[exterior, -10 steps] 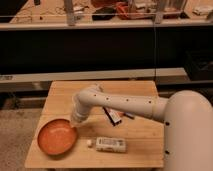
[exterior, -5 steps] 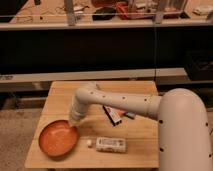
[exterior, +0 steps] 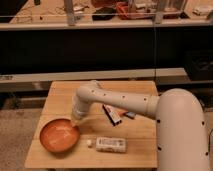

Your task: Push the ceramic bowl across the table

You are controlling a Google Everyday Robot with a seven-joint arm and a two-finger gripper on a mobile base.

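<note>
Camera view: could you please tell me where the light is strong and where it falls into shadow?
In the camera view, warm light covers the table and the arm shows bright white; the bowl carries a pale sheen inside, beside the gripper at its rim on the picture's right; the space behind the table is dark.

You'll see a white bottle lying on its side near the front edge of the worktop, with its white cap at the left end. A dark packet lies behind it. The tool hangs left of that.
</note>
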